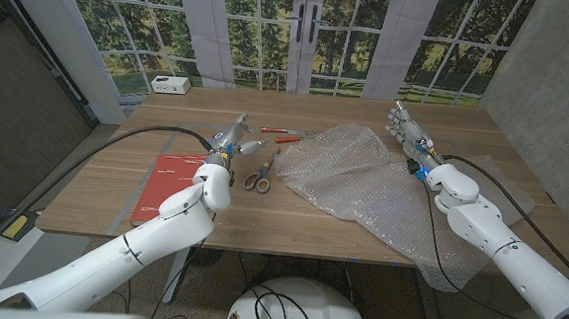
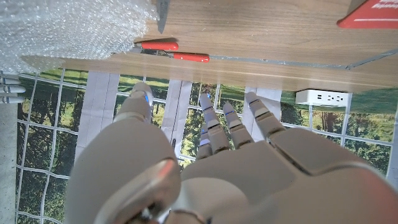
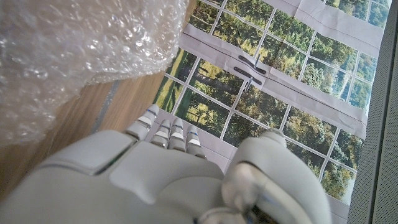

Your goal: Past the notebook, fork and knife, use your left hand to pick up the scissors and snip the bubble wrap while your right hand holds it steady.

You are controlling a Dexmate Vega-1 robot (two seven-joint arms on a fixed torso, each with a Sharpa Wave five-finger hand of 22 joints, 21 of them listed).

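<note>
The left hand [image 1: 229,136] is hovering above the bench [image 1: 359,228] with its fingers [image 2: 211,124] spread wide and holding nothing, and the scissors [image 1: 260,173] are lying just at its four o'clock, handles toward the robot, blades pointing away and reaching toward the edge of the bubble wrap [image 1: 372,185]. Over at three o'clock of the wrap, the right hand [image 1: 408,132] is standing raised with its fingers [image 3: 163,132] loosely apart, gripping nothing, so the sheet is lying loose. That is the worry I am seeing: if the left hand is closing on the scissors before the right is pressing down, the light wrap could be dragging or bunching with the blades. The handle loops are lying flat on the wood, so the fingers may be pushing the scissors along instead of hooking them. Close around, the left hand's thumb is sticking out toward the scissors, two red-handled tools [image 1: 284,134] are lying at twelve o'clock of the scissors, the red notebook [image 1: 164,187] at nine o'clock, and a white box [image 1: 170,84] is sitting at the far edge.
</note>
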